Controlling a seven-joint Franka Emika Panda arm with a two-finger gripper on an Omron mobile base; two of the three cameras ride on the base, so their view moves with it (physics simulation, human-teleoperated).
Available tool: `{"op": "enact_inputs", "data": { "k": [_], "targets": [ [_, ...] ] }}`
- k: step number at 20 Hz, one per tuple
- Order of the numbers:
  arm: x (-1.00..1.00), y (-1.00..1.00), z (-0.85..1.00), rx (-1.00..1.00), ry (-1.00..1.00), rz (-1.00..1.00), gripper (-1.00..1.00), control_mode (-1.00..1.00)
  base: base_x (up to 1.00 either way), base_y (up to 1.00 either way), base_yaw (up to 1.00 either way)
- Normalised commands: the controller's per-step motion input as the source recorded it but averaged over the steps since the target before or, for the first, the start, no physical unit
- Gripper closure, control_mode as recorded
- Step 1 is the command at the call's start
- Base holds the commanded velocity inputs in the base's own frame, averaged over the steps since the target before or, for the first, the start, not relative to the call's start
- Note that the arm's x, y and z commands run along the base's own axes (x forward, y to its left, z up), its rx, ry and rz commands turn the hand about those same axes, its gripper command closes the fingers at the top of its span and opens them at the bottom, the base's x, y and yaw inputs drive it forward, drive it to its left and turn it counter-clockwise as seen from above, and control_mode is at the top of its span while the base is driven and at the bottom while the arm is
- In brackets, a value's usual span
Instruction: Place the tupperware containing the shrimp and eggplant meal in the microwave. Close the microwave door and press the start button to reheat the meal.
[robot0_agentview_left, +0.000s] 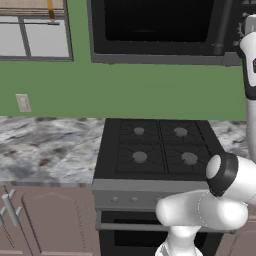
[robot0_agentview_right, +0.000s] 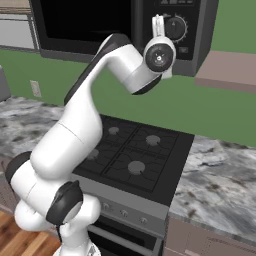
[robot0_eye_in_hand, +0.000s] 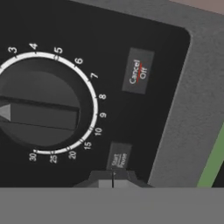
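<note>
Dark grey microwave (robot0_agentview_right: 200, 30) with black dial panel (robot0_eye_in_hand: 87, 87) and white numerals; black stove (robot0_agentview_left: 159, 148); grey-white marbled surface (robot0_agentview_left: 45, 150); green wall (robot0_agentview_left: 125, 90).

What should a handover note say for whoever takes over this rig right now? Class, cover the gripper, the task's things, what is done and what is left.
Gripper: fingertips together, holding nothing, right at the Start button beside the dial.
Microwave: above the stove; its door looks shut.
Tupperware and meal: hidden, presumably inside.
Done: door apparently closed.
Left: press Start, if not already pressed, then pull the arm back.
</note>
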Motion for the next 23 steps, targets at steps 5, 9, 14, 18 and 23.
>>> {"op": "enact_inputs", "data": {
  "k": [5,9,14,18,23],
  "targets": [
    [0.26,-0.16,-0.07,0.00,0.00,0.00,1.00,-1.00,0.00,0.00,0.00],
    [0.27,-0.06,-0.13,0.00,0.00,0.00,1.00,-1.00,0.00,0.00,0.00],
    [0.26,0.00,-0.12,0.00,0.00,0.00,1.00,-1.00,0.00,0.00,0.00],
    [0.29,0.04,-0.10,0.00,0.00,-0.01,1.00,-1.00,0.00,0.00,0.00],
    [0.31,0.30,-0.19,0.00,-0.01,-0.11,1.00,-1.00,0.00,0.00,0.00]
  ]
}}
